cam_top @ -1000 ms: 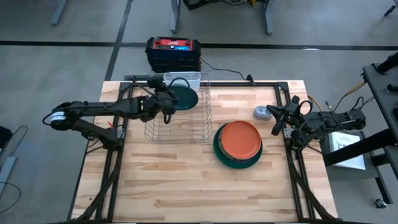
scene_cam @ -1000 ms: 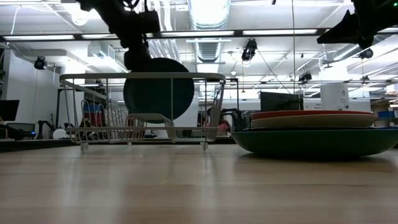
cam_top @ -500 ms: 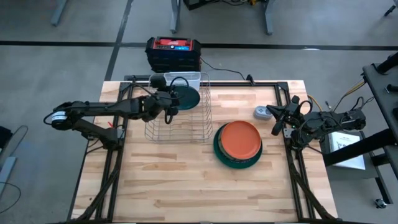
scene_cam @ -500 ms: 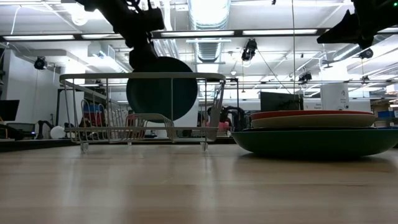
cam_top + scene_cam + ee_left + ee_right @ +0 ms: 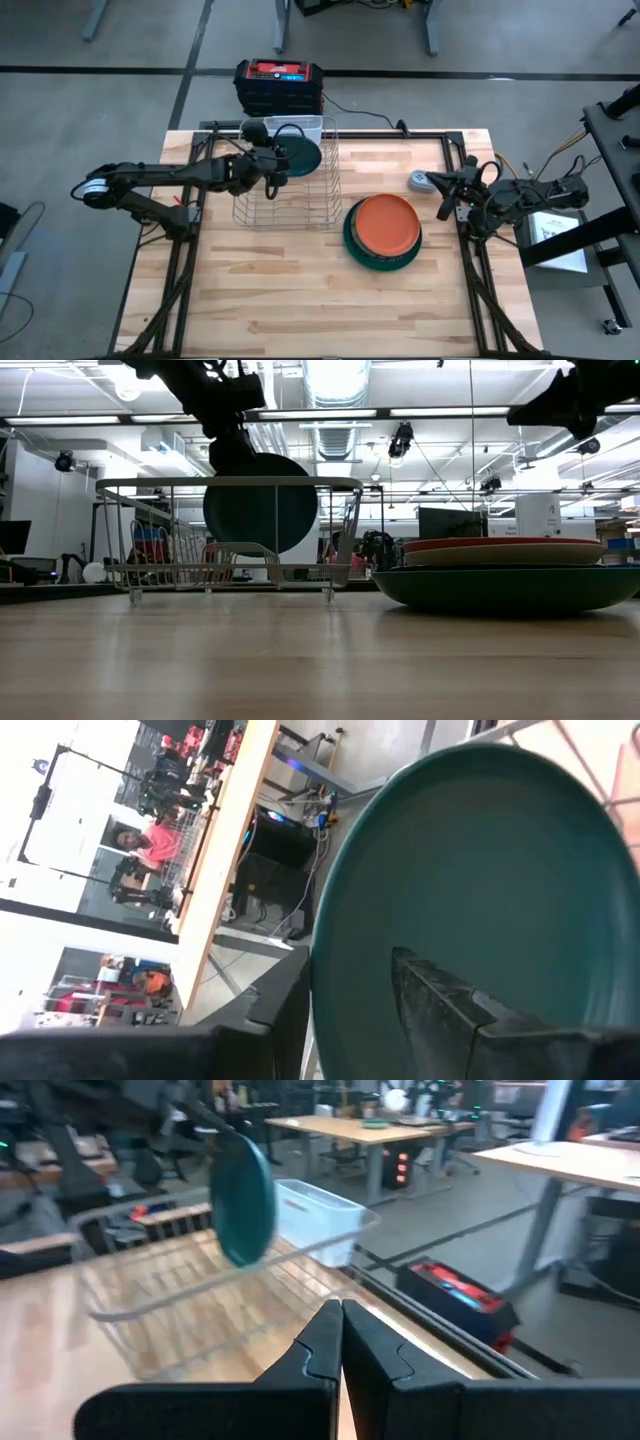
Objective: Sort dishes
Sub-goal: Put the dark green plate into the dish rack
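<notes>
My left gripper (image 5: 272, 166) is partly open around a dark teal plate (image 5: 301, 157) that stands on edge inside the silver wire rack (image 5: 288, 182) at the table's far left. In the low view the plate (image 5: 260, 505) hangs below the gripper (image 5: 228, 428), its lower part between the rack's wires. An orange plate (image 5: 385, 222) lies on a larger dark green plate (image 5: 358, 250) right of the rack. They also show stacked in the low view (image 5: 505, 570). My right gripper (image 5: 446, 196) is shut and empty above the table's right edge. My left gripper has the teal plate's rim (image 5: 318, 982) between its two parted fingers, one finger (image 5: 440, 1005) on the plate's hollow face and one (image 5: 280, 1010) behind it. The fingers come from above and from the table's left. The plate stands upright; I cannot tell whether it rests on the rack's wires.
A small grey round device (image 5: 420, 181) lies near my right gripper. A white tub (image 5: 310, 127) sits at the rack's far end. A black and red box (image 5: 279, 86) stands beyond the far edge. Bare wood spreads across the near half (image 5: 300, 300).
My left gripper has carried the teal plate a little toward the table's right inside the rack. The plate has stayed upright.
</notes>
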Robot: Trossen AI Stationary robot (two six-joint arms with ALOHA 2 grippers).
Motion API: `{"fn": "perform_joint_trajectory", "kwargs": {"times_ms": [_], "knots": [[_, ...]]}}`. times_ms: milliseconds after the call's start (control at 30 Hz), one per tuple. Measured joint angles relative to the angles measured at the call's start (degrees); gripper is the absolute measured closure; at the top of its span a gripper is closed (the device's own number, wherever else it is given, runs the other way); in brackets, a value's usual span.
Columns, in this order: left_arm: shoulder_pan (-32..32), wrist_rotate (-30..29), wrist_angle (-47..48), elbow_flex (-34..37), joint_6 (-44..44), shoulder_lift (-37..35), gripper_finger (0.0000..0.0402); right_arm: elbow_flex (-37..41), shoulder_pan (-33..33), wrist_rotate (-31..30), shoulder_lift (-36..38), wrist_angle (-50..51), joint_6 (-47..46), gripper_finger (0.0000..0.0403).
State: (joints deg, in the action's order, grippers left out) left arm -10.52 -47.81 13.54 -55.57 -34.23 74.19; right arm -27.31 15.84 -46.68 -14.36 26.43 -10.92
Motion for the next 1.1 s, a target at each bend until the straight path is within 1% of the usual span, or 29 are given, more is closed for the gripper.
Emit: {"fn": "perform_joint_trajectory", "kwargs": {"times_ms": [133, 333, 467, 567, 733, 833, 933, 1100], "knots": [[0.1, 0.4, 0.0, 0.0, 1.4, 0.0, 0.0271, 0.0, 0.0, 0.7, -4.3, -4.5, 2.3, 0.0393], [0.2, 0.7, 2.0, -0.2, 1.6, 0.0, 0.0271, -0.6, 0.0, 0.6, -13.1, -12.1, 5.0, 0.0344], [0.2, 0.1, 4.9, -0.2, 3.1, -0.1, 0.0271, -2.6, 0.0, 0.4, -17.6, -12.7, 5.0, 0.0311], [1.0, -2.8, 7.6, -0.2, 4.8, -0.2, 0.0271, -3.7, 0.0, 0.4, -20.1, -12.7, 5.0, 0.0293], [2.5, -9.6, 13.2, -0.1, 6.0, -0.1, 0.0271, -4.3, 0.0, 0.4, -22.3, -12.6, 4.7, 0.0272], [2.6, -12.4, 16.3, 0.0, 7.2, -0.2, 0.0271, -4.3, 0.0, 0.3, -22.4, -12.6, 4.4, 0.0264], [2.6, -14.2, 18.3, 0.1, 8.2, -0.4, 0.0271, -4.3, 0.0, 0.3, -22.3, -12.6, 4.3, 0.0257], [2.6, -14.1, 20.7, 0.1, 8.9, -1.7, 0.0271, -4.3, 0.0, 0.3, -22.1, -12.6, 4.4, 0.0251]]}}
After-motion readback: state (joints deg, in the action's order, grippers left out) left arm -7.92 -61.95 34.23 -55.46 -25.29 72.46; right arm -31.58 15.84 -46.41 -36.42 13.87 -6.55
